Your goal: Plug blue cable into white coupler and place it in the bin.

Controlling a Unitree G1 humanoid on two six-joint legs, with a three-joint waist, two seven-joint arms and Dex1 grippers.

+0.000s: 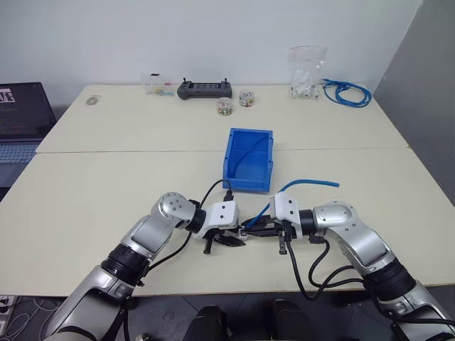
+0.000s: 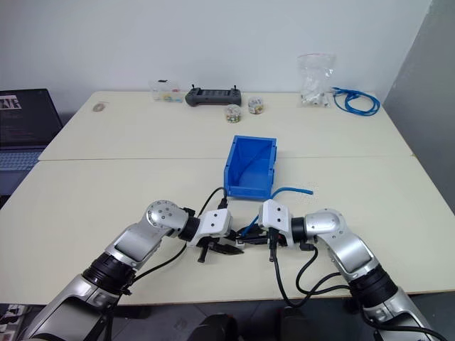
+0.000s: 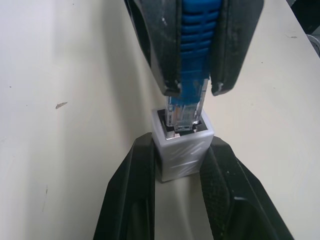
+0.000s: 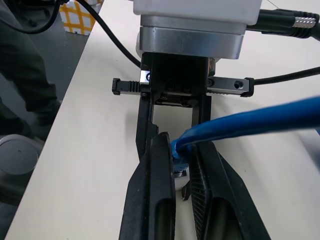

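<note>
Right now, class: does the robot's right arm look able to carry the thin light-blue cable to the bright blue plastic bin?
Probably yes. The right gripper is shut on the blue cable, and the bin sits open just beyond with bare table between. But the plug sits in the white coupler, which the left gripper holds.

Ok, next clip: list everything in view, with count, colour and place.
Light-blue network cable: one, clear plug entering the coupler.
Small white plastic coupler: one, between the left fingers.
Bright blue plastic bin: one, table centre.
Looped blue cable bundle: one, far right.
Clear plastic bag: one, beside the bundle.
Dark grey controller: one, far edge.
Small round containers: two, near the controller.
Laptop: one, dark, left.
Left gripper: shut on coupler.
Right gripper: shut on cable.
</note>
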